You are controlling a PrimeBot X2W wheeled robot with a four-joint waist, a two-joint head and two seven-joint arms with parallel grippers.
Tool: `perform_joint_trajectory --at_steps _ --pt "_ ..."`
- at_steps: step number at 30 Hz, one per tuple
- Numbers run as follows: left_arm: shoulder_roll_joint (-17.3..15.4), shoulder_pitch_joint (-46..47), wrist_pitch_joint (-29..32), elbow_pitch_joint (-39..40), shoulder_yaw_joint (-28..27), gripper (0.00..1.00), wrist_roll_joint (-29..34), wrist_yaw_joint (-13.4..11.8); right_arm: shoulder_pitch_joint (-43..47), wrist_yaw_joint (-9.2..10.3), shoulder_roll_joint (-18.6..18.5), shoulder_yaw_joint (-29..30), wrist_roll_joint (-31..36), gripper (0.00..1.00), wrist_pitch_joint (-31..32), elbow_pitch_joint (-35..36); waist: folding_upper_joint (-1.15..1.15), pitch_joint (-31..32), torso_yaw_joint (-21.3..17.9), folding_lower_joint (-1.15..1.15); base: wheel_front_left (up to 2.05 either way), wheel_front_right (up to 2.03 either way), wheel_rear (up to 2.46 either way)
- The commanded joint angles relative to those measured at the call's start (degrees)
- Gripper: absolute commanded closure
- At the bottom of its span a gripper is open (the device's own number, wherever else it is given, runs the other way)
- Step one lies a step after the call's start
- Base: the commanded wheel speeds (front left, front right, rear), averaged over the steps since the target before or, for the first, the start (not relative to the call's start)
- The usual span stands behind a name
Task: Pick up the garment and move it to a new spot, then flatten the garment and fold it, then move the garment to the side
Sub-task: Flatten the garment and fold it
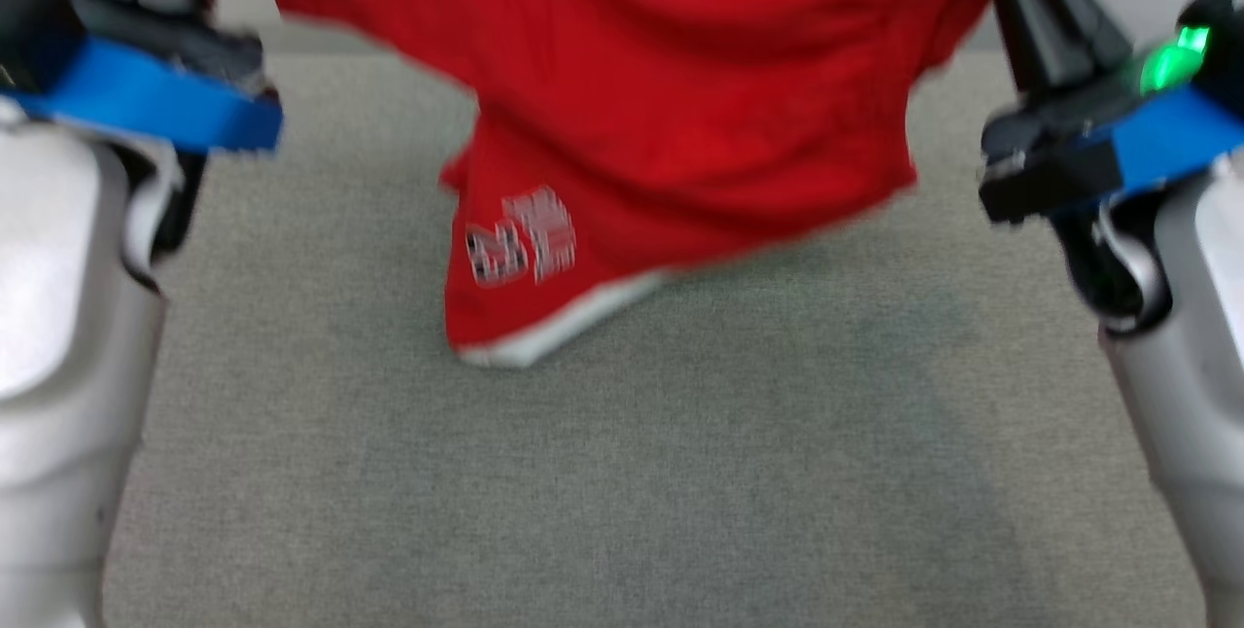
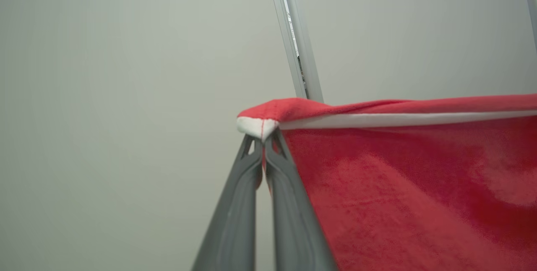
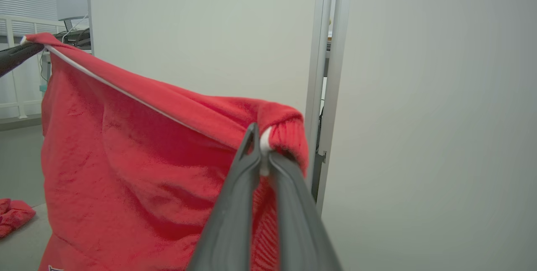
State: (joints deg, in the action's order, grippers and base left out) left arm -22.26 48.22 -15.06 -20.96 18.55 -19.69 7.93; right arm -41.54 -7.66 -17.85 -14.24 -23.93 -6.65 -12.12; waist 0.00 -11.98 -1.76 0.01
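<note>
A red garment [image 1: 661, 103] with white trim and a small white printed mark hangs in the air above the grey table [image 1: 622, 472], stretched between both arms. Its lower corner dangles close to the table top. My left gripper [image 2: 263, 136] is shut on the white-edged corner of the garment [image 2: 402, 187]. My right gripper [image 3: 262, 145] is shut on the other top corner of the garment [image 3: 134, 153], by its ribbed edge. In the head view both arms rise at the sides and their fingertips run off the top edge.
Pale wall panels with a metal frame post [image 3: 331, 74] stand behind the table. Another red cloth [image 3: 12, 216] lies at the lower left of the right wrist view. Bare table surface spreads below the hanging garment.
</note>
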Motion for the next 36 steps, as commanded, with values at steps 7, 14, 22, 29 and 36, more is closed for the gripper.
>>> perform_joint_trajectory --at_steps 7,14,22,29,36 --pt "2.0 12.6 -0.1 -2.9 -5.6 1.0 2.5 -2.1 -16.0 0.31 -0.7 0.2 5.4 1.0 -6.3 -11.7 0.0 -6.5 2.7 -0.01 0.0 0.0 0.0" --pt "5.5 0.1 -0.2 -3.7 -9.4 1.0 3.3 -1.7 -11.3 0.52 -0.8 -1.2 4.8 1.0 -8.4 -19.0 0.0 -5.8 3.4 -0.01 0.0 0.0 0.0" --pt "12.9 -26.0 -0.2 -7.9 -15.2 1.0 3.2 -1.4 10.2 0.6 0.6 -3.7 -1.4 1.0 -8.6 -19.9 0.0 -2.9 4.1 -0.01 0.0 0.0 0.0" --pt "17.0 -41.4 -0.2 -8.3 -18.7 1.0 4.4 -1.3 28.0 0.61 2.8 -2.9 -5.9 1.0 -8.7 -17.9 0.0 2.2 4.6 -0.01 0.0 0.0 0.0" --pt "18.4 -51.1 -0.2 -8.7 -18.5 1.0 5.1 -1.0 39.1 0.6 2.5 -6.6 -7.5 1.0 -8.7 -15.4 0.0 7.3 4.3 -0.01 0.0 0.0 0.0"
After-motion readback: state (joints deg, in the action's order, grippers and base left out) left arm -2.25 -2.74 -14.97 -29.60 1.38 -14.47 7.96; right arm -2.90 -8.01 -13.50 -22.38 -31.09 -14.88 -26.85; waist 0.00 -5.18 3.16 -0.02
